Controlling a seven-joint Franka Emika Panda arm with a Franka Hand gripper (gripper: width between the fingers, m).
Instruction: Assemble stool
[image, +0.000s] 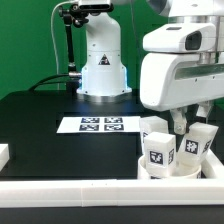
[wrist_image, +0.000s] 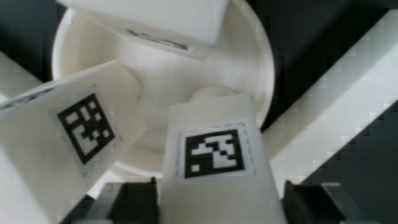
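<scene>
**Plastic and matt surfaces**

You see smooth white plastic on the stool legs (image: 160, 150) and the seat disc (wrist_image: 169, 60), which has a faint sheen. The bench (image: 50, 120) looks matt black. The marker board (image: 98, 125) looks flat and paper-like.

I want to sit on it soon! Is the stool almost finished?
Not yet. Done: at least two legs appear to stand on the round seat, which lies at the table's front edge. In hand: the gripper is shut on another leg over the seat. Left: fixing that leg; whether more legs remain I cannot tell.
</scene>
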